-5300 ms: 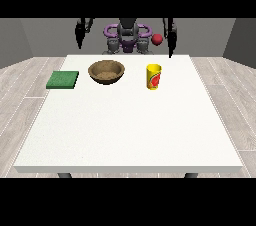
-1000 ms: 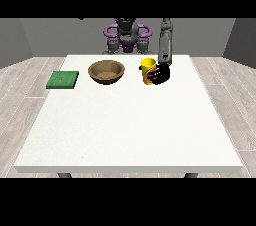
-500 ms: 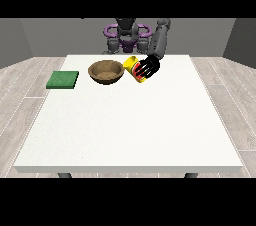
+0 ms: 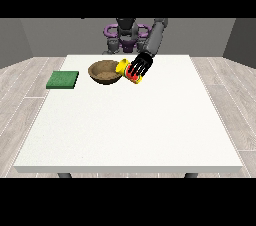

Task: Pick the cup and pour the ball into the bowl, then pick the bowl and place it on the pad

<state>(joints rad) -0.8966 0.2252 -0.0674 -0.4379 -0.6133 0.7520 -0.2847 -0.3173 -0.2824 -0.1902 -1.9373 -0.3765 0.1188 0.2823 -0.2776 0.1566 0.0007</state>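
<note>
While tilted bowlward point(image 4: 105, 72), cup point(image 4: 129, 71) sits in hand point(image 4: 140, 65).

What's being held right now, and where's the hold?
The yellow cup with a red label, tilted toward the brown wooden bowl; the hand at the view's right wraps its side.

Large white table point(image 4: 125, 130), rectangular, bare top spreading out mostly on the near side of the fingers point(image 4: 141, 65) and well past them to either side. Two dark table legs poke out under the near edge, one point(image 4: 64, 175) far to the view's left of the fingers, one point(image 4: 191, 175) to the view's right. Pale grey plank floor point(image 4: 22, 87) runs around the table on both sides. Plain grey wall point(image 4: 35, 37) stands behind, beyond the fingers.
</note>
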